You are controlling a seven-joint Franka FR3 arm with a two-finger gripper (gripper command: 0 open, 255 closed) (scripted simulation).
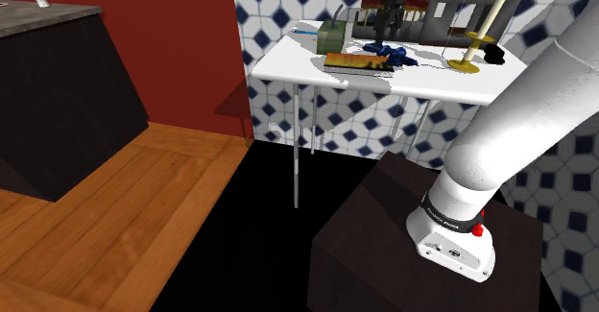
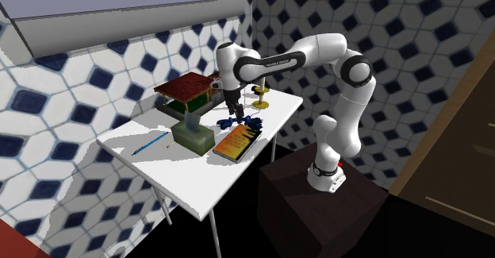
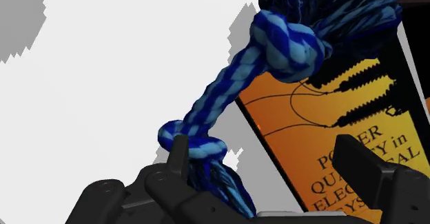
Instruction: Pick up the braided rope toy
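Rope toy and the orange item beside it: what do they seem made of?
Rope toy: likely matte fibre cord; dark and light blue strands braided, knotted, with a frayed end. Orange item: probably a book, smooth printed cover with black lettering; card or paper, unclear.

The white tabletop [image 2: 190, 177] is carrying a rope [image 2: 240, 123], book [image 2: 235, 143], green box [image 2: 194, 133], pen [image 2: 151, 144], candlestick [image 2: 261, 100] and roofed model [image 2: 185, 88].

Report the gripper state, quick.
Gripper: open, holding nothing. The blue braided rope toy lies against one finger, not clasped.
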